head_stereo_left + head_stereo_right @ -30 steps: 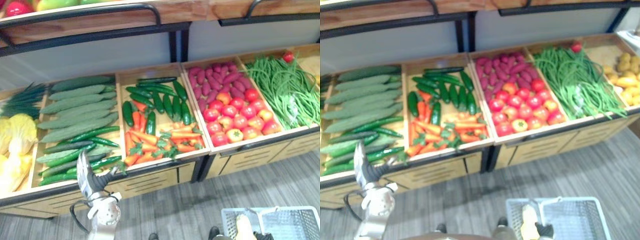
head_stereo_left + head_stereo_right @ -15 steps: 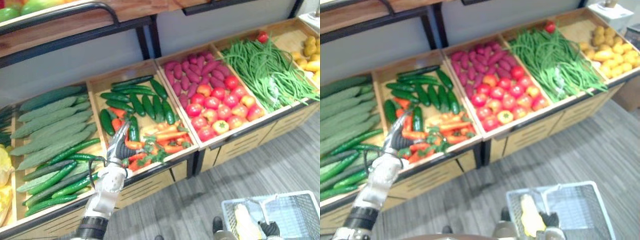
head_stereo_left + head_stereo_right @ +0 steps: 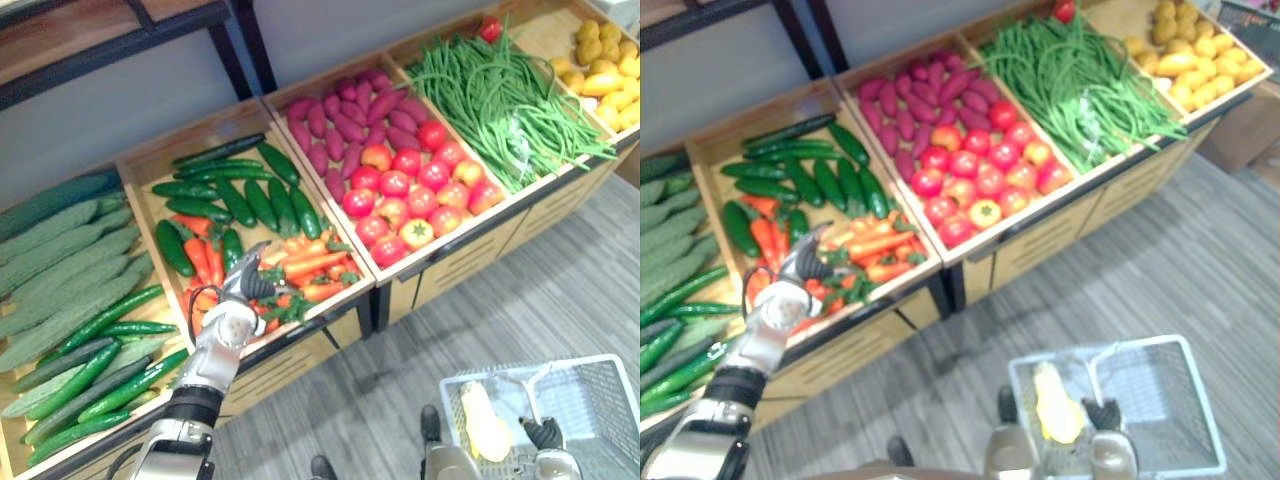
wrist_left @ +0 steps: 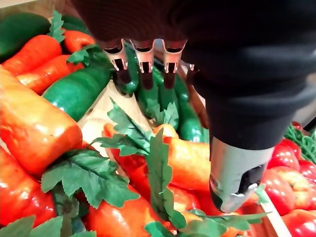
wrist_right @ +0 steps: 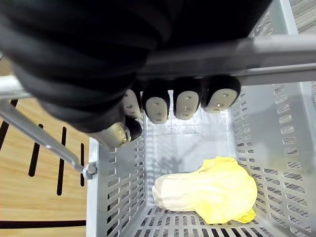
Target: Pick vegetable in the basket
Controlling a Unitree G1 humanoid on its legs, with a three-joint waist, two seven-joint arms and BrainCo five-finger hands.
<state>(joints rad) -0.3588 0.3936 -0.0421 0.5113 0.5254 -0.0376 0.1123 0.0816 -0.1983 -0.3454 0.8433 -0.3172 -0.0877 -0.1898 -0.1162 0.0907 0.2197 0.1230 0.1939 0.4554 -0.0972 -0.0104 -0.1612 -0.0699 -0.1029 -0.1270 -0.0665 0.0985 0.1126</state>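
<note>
Carrots point(image 3: 310, 265) under the spread left robot hand point(image 3: 243, 286) may be missed and leaves pinched instead; basket point(image 5: 291, 123) is clasped by the right robot hand point(image 5: 177, 103).

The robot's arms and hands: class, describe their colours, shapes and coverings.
The left arm is a silver-grey tube with a black band partway along. The left hand has a dark ribbed cover over its back and wrist, and silver fingers with dark tips. The right hand matches; its dark tips carry pale oval pads.
</note>
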